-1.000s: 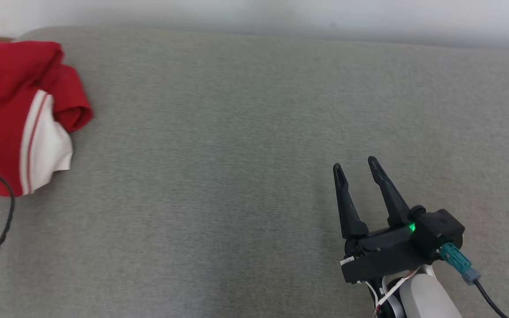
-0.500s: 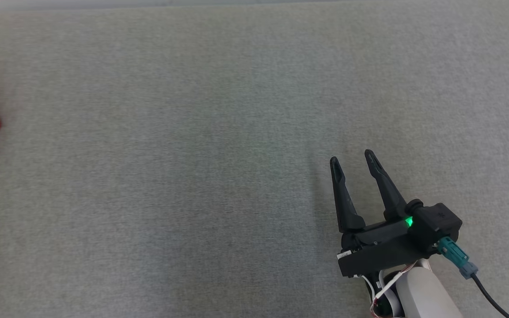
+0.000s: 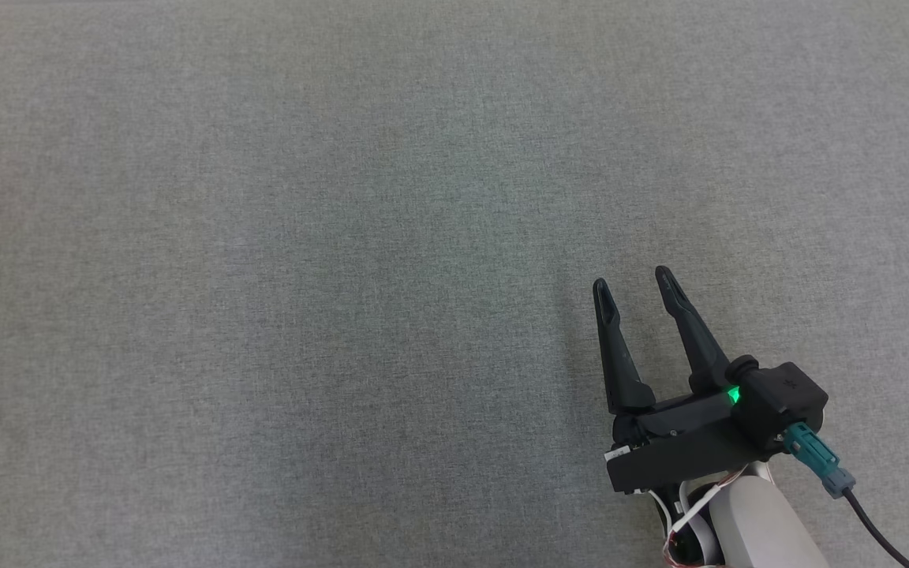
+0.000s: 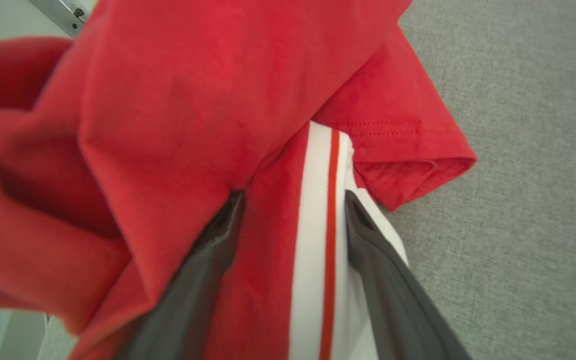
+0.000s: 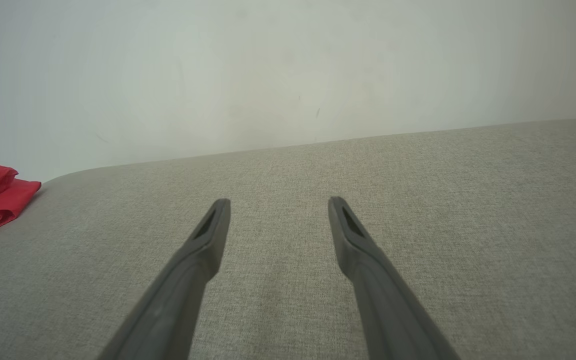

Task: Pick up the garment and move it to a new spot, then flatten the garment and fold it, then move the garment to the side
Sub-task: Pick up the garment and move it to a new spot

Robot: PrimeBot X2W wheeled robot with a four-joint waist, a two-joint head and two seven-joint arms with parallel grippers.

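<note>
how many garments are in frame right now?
1. A red and white garment lies crumpled at the left end of the grey surface, with cloth between the open left gripper's fingers. Another under its folds would be hidden.

A plain indoor room, home or test lab cannot be told: a broad flat surface covered in grey woven fabric [image 3: 344, 237], a bare pale wall [image 5: 288, 75] right behind that surface, and a crumpled red and white cloth garment [image 4: 193, 100] at the surface's rounded corner.
</note>
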